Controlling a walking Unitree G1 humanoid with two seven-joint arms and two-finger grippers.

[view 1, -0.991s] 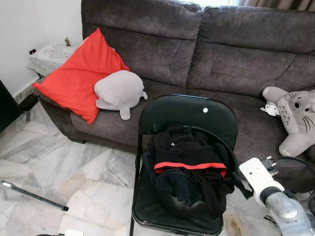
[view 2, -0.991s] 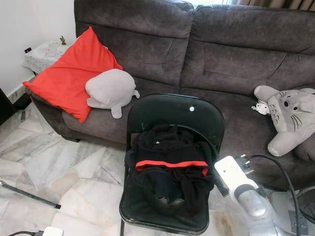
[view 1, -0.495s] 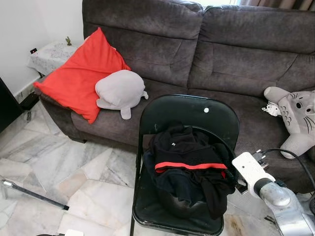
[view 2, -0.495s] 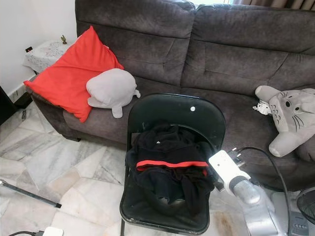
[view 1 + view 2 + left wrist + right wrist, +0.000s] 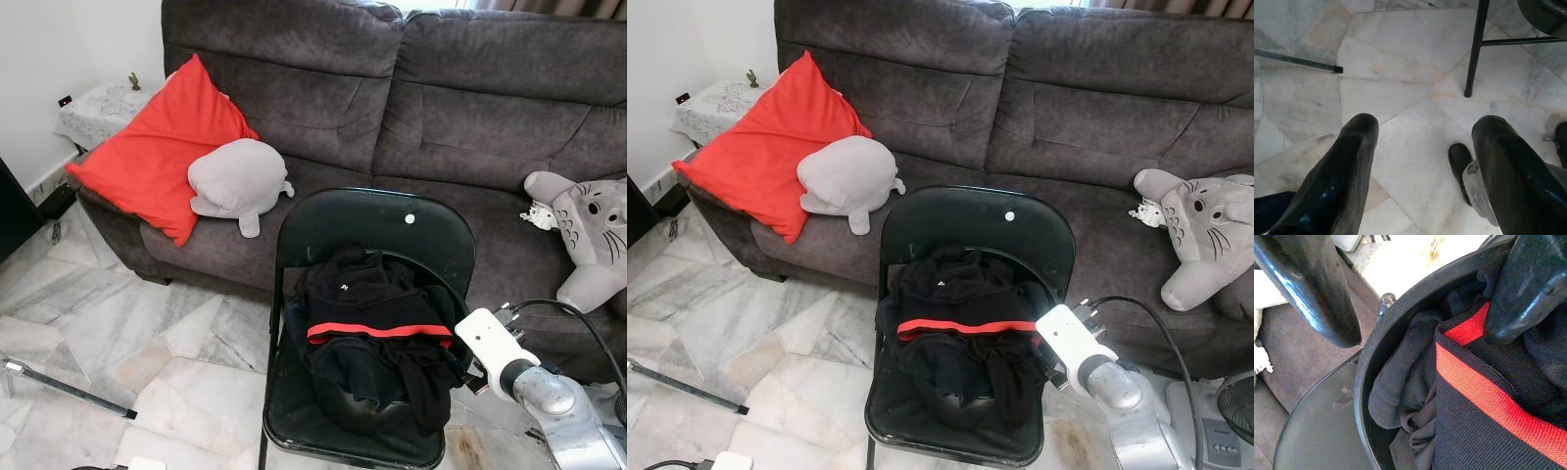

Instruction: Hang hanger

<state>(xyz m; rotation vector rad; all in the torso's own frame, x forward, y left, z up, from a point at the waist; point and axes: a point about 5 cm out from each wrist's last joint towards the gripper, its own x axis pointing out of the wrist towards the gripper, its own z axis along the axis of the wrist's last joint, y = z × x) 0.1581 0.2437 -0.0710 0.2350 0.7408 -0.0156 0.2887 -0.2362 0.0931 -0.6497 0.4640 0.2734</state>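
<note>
So here's where I'm at. There's a black folding chair (image 5: 372, 220) parked right in front of a dark grey sofa (image 5: 470, 127), and on its seat is a heap of black clothes (image 5: 367, 313) with a red stripe (image 5: 377, 331) running across it. A thin black bar (image 5: 436, 279) curves over the right side of the heap. That's the rim of the black tub holding the clothes, but I honestly can't tell where it ends under all that fabric.

My right arm (image 5: 509, 362) is reaching in low at the chair's right side, with its white wrist just beside the heap. The right jaws are wide open with nothing gripped. One finger (image 5: 1518, 293) is pressing down on the clothes right by the stripe, and the other finger (image 5: 1308, 289) is off on the far side of that curved black rim (image 5: 1371, 377), so the rim sits between them. Some grey cloth (image 5: 1400, 382) is bunched up against the inside of that rim.

My left arm just hangs. Its jaws are spread too, holding nothing, with the fingers (image 5: 1337, 181) over the marble floor (image 5: 1400, 98) near a chair leg (image 5: 1475, 49).

On the sofa there's a red cushion (image 5: 157, 152) leaning at the left end, a grey plush (image 5: 238, 179) touching it, and a grey whiskered plush (image 5: 593, 230) far off at the right end.
</note>
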